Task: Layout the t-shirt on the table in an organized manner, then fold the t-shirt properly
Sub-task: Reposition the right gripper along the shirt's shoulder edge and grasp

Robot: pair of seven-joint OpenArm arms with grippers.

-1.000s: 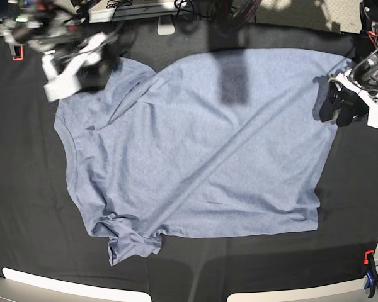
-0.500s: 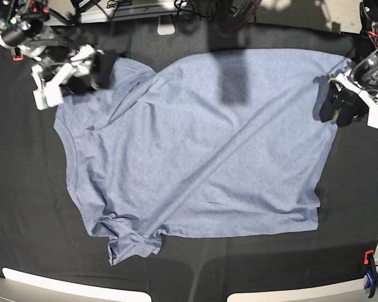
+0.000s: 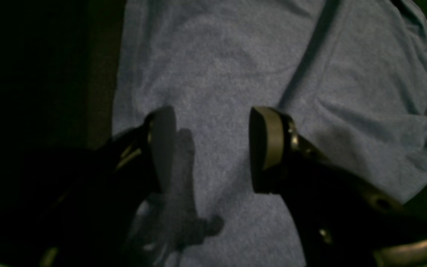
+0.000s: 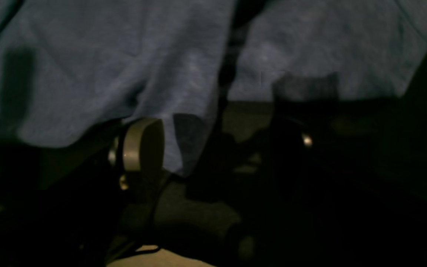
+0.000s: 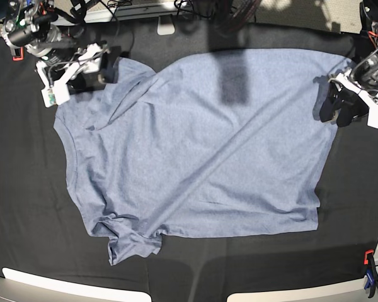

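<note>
The light blue-grey t-shirt [image 5: 201, 145] lies spread on the black table [image 5: 25, 207], plain side up, with a diagonal crease and a bunched sleeve at the lower left. My right gripper [image 5: 101, 70] is open at the upper-left sleeve. In the right wrist view the shirt's edge [image 4: 191, 141] lies between the fingers of the right gripper [image 4: 217, 148], apart from the pale pad [image 4: 143, 144]. My left gripper [image 5: 331, 108] hovers open over the shirt's right edge. The left wrist view shows the left gripper [image 3: 213, 148] with cloth [image 3: 217, 74] below it and nothing held.
An orange clamp [image 5: 16, 55] sits at the back left and a blue-orange clamp [image 5: 368, 277] at the front right. Cables and a stand [image 5: 167, 25] line the back edge. Pale panels [image 5: 69, 290] border the front.
My right gripper has shifted about at the upper-left sleeve, first leftward, then back toward the shirt, and its jaws have spread wider. The left arm and the shirt have stayed put.
</note>
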